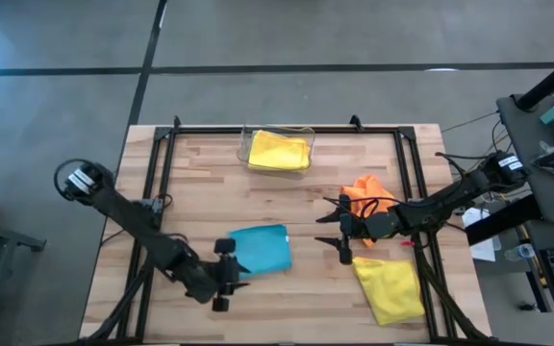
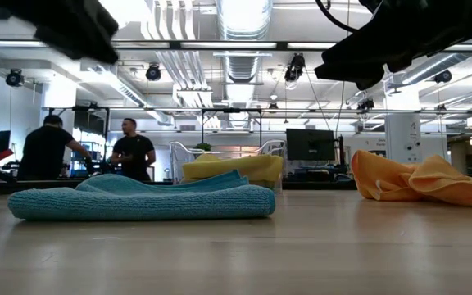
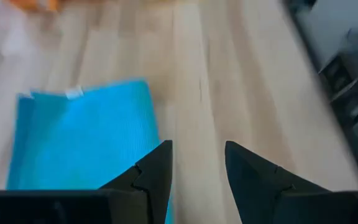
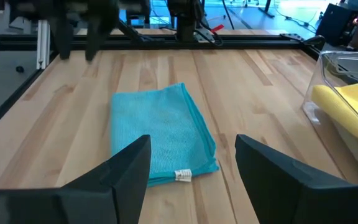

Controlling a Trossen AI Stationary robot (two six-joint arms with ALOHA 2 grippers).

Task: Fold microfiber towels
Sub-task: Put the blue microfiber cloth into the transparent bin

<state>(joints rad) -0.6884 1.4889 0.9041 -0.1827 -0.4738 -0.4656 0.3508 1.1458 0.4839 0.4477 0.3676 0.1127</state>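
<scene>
— Where was your left gripper [image 1: 238, 274] at that point?

— You had it raised over the front part of the table, fingers parted and holding nothing. The folded blue towel [image 1: 261, 249] lay flat just beside it, toward the table's middle.

— And further right?

— Your right gripper [image 1: 333, 230] hung above the wood [image 1: 200, 183], jaws spread wide and empty, pointing at the blue towel across a bare strip. The crumpled orange towel [image 1: 365, 195] sat just behind that gripper, and one yellow towel [image 1: 390, 286] lay spread near the front right corner.

— The other yellow one?

— You could see it resting in the clear bin [image 1: 250, 143] at the far edge.
</scene>
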